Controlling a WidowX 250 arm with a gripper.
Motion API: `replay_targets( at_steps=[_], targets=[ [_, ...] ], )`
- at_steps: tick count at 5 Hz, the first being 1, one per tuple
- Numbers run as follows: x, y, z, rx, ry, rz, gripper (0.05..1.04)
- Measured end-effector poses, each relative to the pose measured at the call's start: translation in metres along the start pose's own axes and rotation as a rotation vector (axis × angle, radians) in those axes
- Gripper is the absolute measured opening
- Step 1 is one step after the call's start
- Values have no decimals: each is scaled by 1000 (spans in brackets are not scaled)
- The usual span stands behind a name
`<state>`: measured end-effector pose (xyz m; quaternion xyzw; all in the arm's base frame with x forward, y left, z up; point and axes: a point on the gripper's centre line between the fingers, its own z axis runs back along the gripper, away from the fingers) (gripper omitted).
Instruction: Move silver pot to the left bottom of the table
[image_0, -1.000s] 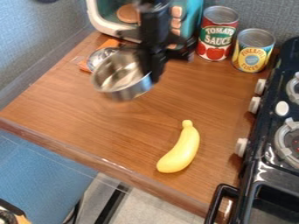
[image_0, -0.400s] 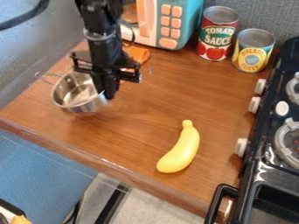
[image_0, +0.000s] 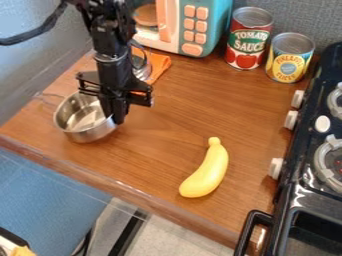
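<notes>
Black gripper (image_0: 112, 117) is squeezed almost closed on the right rim of the silver pot (image_0: 85, 134), near the left bottom edge of the table (image_0: 163, 137), so I think the carrying is nearly done, with just setting down and letting go left.

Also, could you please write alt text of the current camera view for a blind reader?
A black gripper holds a silver pot by its rim at the left of a wooden table. A yellow banana lies to the right, nearer the front edge; a microwave, a red can and a yellow can stand behind, with a black stove at right.
</notes>
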<state>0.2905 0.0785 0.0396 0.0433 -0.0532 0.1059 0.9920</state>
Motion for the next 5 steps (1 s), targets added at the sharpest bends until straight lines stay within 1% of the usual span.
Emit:
replay_targets(
  at_steps=[1,2,3,4,5],
  targets=[
    [-1,0,0,0,8,-21,285],
    [-5,0,1,0,20,-28,578],
    [-3,-4,16,-29,-10,-35,884],
    [-4,-8,32,-60,-32,-50,1010],
    [-4,-8,35,-62,-30,-66,1006]
  ],
)
